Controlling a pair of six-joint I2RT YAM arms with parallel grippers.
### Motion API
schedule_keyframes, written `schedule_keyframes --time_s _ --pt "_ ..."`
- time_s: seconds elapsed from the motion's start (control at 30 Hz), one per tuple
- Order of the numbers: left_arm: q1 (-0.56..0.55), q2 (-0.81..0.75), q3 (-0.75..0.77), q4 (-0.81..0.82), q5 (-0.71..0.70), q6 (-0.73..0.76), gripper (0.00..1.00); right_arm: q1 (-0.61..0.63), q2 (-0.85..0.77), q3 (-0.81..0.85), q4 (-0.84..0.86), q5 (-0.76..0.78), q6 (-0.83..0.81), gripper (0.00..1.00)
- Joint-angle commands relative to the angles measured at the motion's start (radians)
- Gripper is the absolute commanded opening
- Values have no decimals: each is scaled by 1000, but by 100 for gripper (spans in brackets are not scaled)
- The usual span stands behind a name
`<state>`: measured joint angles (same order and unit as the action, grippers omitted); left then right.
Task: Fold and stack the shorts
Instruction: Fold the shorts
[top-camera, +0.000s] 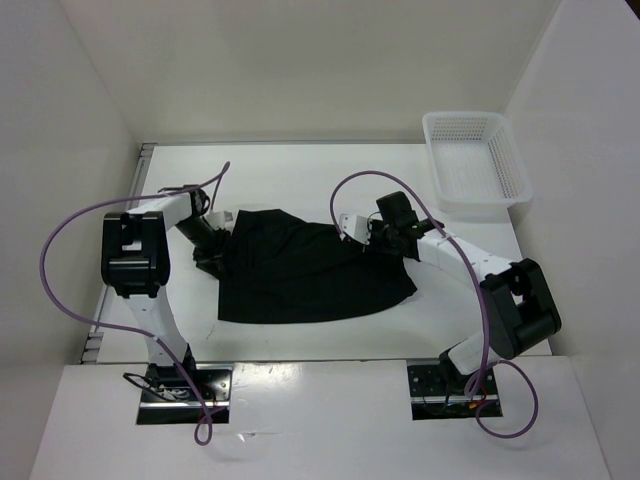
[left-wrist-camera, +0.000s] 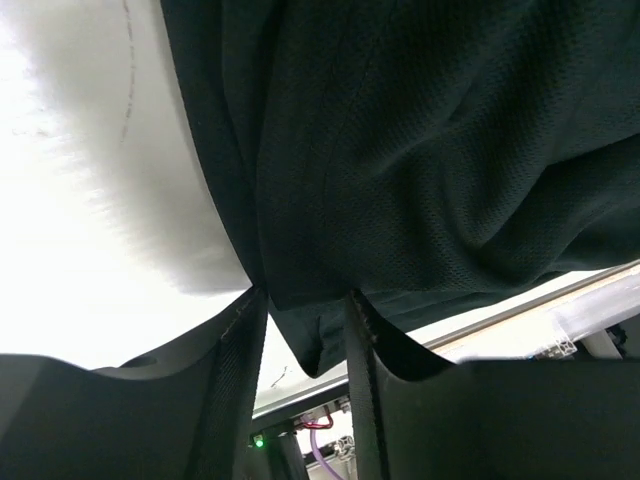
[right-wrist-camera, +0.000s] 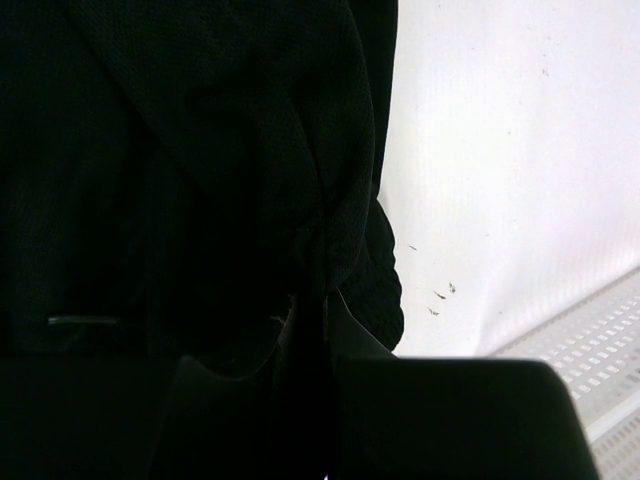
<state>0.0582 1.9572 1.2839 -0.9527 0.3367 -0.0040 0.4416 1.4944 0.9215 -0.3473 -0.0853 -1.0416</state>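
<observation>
The black shorts (top-camera: 300, 275) lie spread on the white table, with their far edge bunched between my two grippers. My left gripper (top-camera: 215, 248) is at the middle of the shorts' left edge. In the left wrist view it (left-wrist-camera: 305, 300) is partly open around a fold of the shorts (left-wrist-camera: 420, 150), and a flap of cloth hangs between the fingers. My right gripper (top-camera: 372, 238) is at the far right corner. In the right wrist view it (right-wrist-camera: 322, 310) is shut on a pinch of the shorts (right-wrist-camera: 180, 150), its jaws almost together.
A white plastic mesh basket (top-camera: 475, 160) stands at the table's far right corner, and its mesh shows in the right wrist view (right-wrist-camera: 600, 360). White walls close in the table on the left, right and back.
</observation>
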Motion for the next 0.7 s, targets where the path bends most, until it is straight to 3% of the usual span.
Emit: schedule_keyframes --time_s 0.0,0.13,0.4,0.53,0.67 --pt "0 12 35 0 -11 4 45 9 -8 -12 28 4 -11 0" --pt "0 12 44 9 10 4 45 9 1 -3 28 4 -11 0" --pt "0 -9 86 -27 48 4 33 9 10 -3 28 13 -20 0" --pt "0 -9 77 -27 58 4 24 19 10 -3 28 13 -20 0" --pt "0 -18 77 -27 58 4 7 19 10 -3 28 13 -20 0"
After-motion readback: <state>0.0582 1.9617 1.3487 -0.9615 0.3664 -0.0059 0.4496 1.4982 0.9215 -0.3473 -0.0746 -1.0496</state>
